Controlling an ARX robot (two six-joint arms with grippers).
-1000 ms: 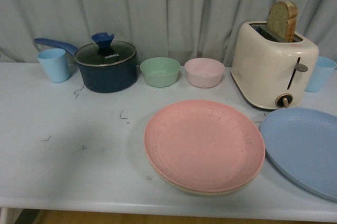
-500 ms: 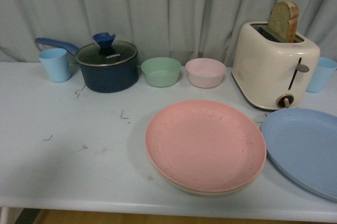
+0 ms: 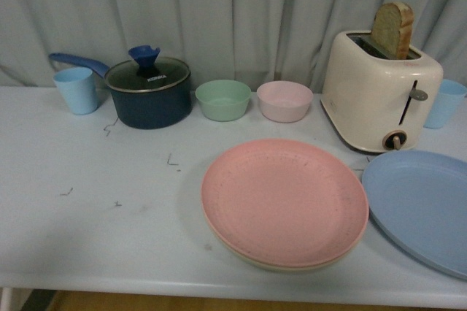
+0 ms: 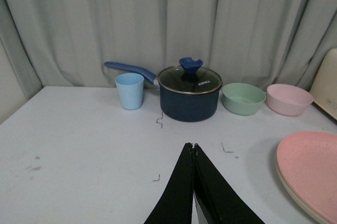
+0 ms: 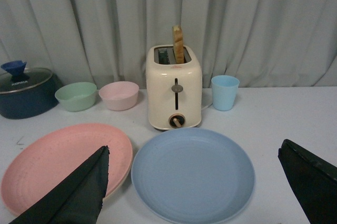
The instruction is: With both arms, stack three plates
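Ahead of wide-open right gripper [image 5: 194,153]: blue plate [image 5: 192,174], untouched; pink plate [image 5: 58,163] adj.

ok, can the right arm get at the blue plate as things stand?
Probably yes. The right end effector is open and faces the blue plate, with nothing on the plate or between them. The toaster stands behind it, the pink plate beside it.

The left gripper [image 4: 192,149] has matte black, tapering fingers. The right gripper [image 5: 194,153] has black wedge-shaped fingers, possibly faintly textured.
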